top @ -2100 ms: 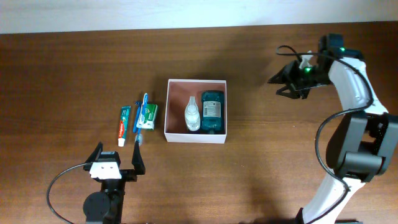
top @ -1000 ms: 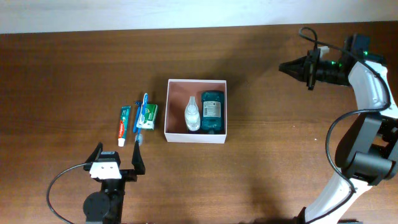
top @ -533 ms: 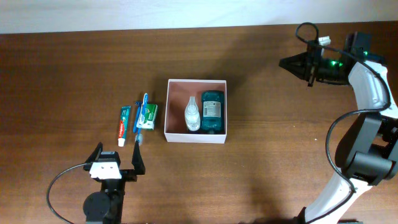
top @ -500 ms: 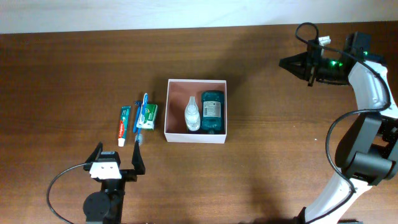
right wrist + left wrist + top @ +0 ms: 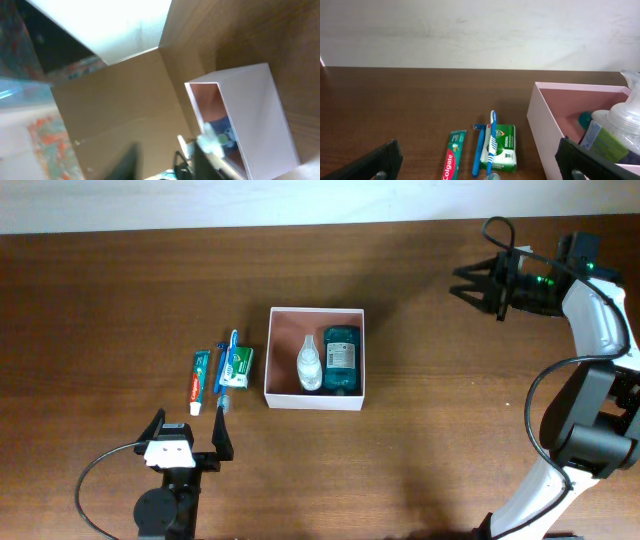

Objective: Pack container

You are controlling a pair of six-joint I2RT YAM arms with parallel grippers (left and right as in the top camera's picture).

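Blurrily seen from its wrist, the right tool (image 5: 463,282) is spread, empty; the left tool (image 5: 189,431) gapes.

"Colgate" on the green toothpaste tube (image 5: 452,160); print on green carton (image 5: 504,149) unreadable

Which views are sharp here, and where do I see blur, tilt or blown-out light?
Overhead: sharp, even light, table a little darker right of the container. Left wrist: sharp, wall bright but textured. Right wrist: strongly tilted, soft throughout, white patch at top blown out.
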